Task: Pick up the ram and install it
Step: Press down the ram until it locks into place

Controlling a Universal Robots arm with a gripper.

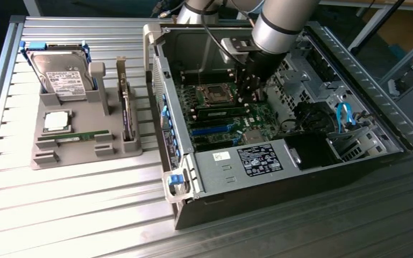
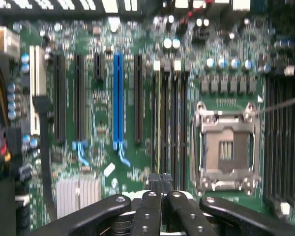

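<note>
A ram (image 1: 221, 112) stick stands on edge in a motherboard slot inside the open computer case (image 1: 278, 172). In the wrist view this ram (image 2: 159, 123) appears as a thin yellow-green edge among the dark memory slots. My gripper (image 1: 250, 100) hangs just above that slot, beside the processor socket (image 1: 217, 94). Its fingers (image 2: 153, 183) are pressed together, and the gripper (image 2: 160, 180) is shut with nothing between them, right over the end of the slotted stick. Whether it touches the stick I cannot tell. Another green ram (image 1: 73, 136) stick lies on the grey holder (image 1: 84, 157) outside the case.
The holder also carries a hard drive (image 1: 63, 72), a square silver processor chip (image 1: 56, 120) and a dark card with a metal bracket (image 1: 125, 107). Inside the case are blue cables (image 1: 344, 115), a blue expansion slot (image 2: 118, 98) and the open socket (image 2: 226, 147). Case walls close in around the arm.
</note>
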